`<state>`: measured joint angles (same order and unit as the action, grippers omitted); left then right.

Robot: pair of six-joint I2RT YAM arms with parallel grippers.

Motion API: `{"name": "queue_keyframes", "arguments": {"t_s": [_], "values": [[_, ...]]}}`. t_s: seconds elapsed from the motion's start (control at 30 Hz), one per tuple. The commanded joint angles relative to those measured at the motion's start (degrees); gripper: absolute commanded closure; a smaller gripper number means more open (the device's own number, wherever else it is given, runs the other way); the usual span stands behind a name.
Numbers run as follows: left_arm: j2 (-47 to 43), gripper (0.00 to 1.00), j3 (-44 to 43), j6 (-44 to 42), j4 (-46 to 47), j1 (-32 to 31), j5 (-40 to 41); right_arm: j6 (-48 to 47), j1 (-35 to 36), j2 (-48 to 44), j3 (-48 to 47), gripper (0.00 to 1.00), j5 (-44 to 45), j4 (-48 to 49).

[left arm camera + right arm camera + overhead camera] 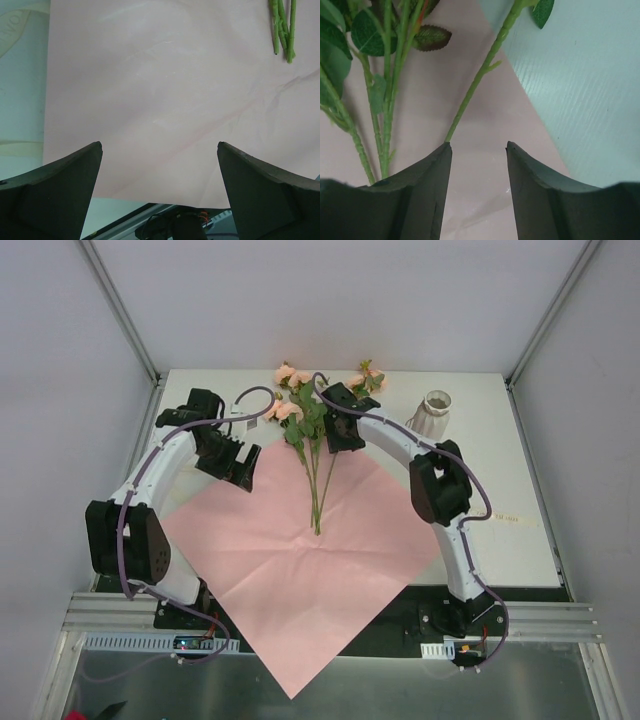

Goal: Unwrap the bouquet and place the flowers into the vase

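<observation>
**bouquet unwrapped, flowers on the sheet, vase standing apart**

pink paper (pixel 300 570): spread flat on the table (pixel 500 470), a creased square seen as a diamond at frame centre, its lower corner past the near edge of the table.

flowers (pixel 305 430): lying at upper centre of the top view. the stems run down onto the upper part of the paper and end near its middle. the peach blooms lie at the top, around the paper's upper corner. one more bloom lies just right of the right arm's wrist.

vase (pixel 432 412): upper right of the top view, on bare table, clear of the paper and well apart from the stems. nothing visible in it.

left gripper (pixel 240 465): over the paper's upper left edge. in the left wrist view its fingers stand wide apart (pixel 160 145) with only paper between them; the stem ends (pixel 282 30) sit at upper right.

right gripper (pixel 335 435): over the leafy stems. in the right wrist view the fingers are partly apart (pixel 477 145), paper showing in the gap. a single stem (pixel 475 85) runs down to the tip of the frame-left finger; contact cannot be told. nothing is clamped.
</observation>
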<state>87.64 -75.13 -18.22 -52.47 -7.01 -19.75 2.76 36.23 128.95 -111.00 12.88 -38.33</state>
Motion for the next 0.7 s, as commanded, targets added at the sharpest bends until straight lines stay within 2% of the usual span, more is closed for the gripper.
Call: {"name": "queue_keyframes", "arguments": {"t_s": [0.0, 0.27, 0.47, 0.67], "values": [[-4.22, 0.01, 1.21, 0.03, 0.08, 0.50, -0.20, 1.19, -1.15, 0.60, -5.19, 0.49, 0.91, 0.71], [-8.09, 0.01, 2.18, -2.43, -1.67, 0.50, 1.03, 1.63, -2.13, 1.84, -2.30, 0.48, -1.98, 6.06], [-8.88, 0.01, 1.57, -3.31, -2.38, 0.50, 1.55, 3.82, -2.13, 5.08, -5.01, 0.49, -3.04, 5.28], [-10.03, 0.01, 1.30, -4.98, -2.73, 0.50, 1.38, 4.18, -1.78, 7.64, -7.56, 0.56, 0.03, 2.56]]}}
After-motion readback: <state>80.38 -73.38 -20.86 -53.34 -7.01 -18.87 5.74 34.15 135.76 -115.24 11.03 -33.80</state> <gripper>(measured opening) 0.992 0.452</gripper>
